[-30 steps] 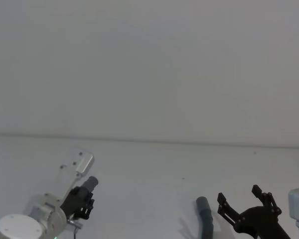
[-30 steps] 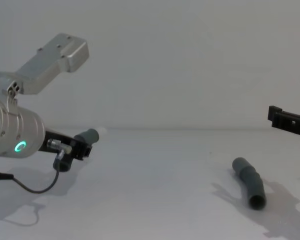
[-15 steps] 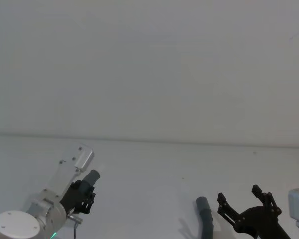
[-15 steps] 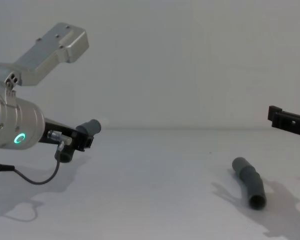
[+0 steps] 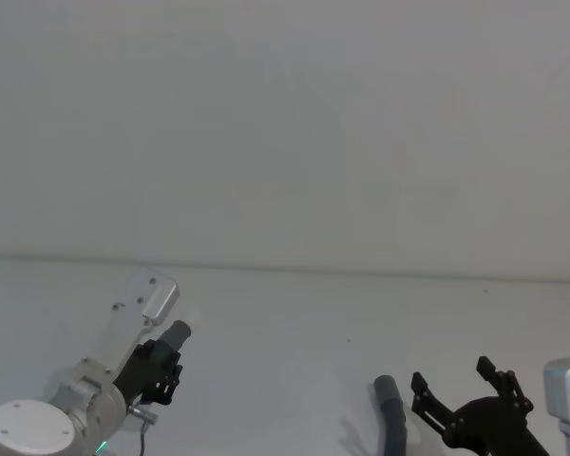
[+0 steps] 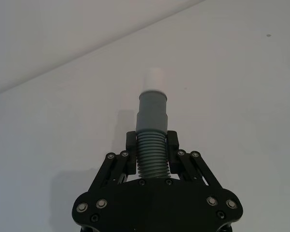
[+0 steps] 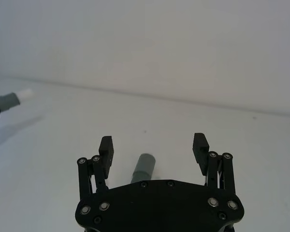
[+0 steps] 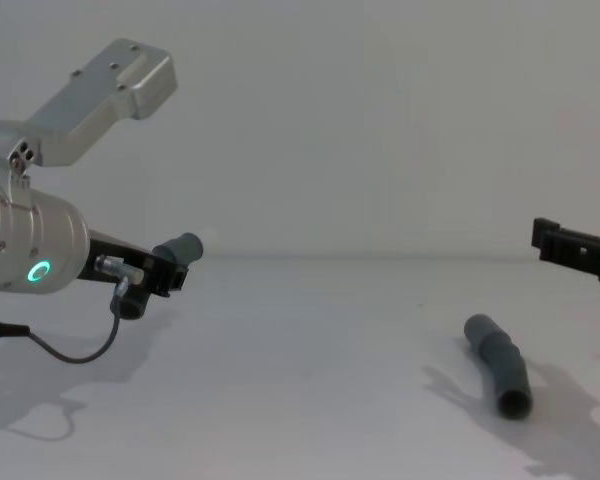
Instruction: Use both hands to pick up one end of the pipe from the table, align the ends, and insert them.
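Observation:
My left gripper (image 6: 151,153) (image 5: 161,366) (image 8: 163,270) is shut on the corrugated body of one grey pipe piece (image 6: 151,140), held above the table on the left. Its smooth cuff with a white tip (image 6: 154,79) sticks out past the fingers. The second pipe piece (image 8: 500,365) (image 5: 391,413) (image 7: 143,168) lies on the white table (image 8: 310,390) at the right, its open socket end (image 8: 516,404) facing the robot. My right gripper (image 7: 153,147) (image 5: 459,391) hovers open above and just right of that piece, with nothing between its fingers.
A pale grey wall (image 5: 285,123) rises behind the table's far edge. A black cable (image 8: 75,355) hangs under the left wrist.
The left gripper has lifted slightly and moved a little forward with its pipe piece. The right gripper has barely moved.

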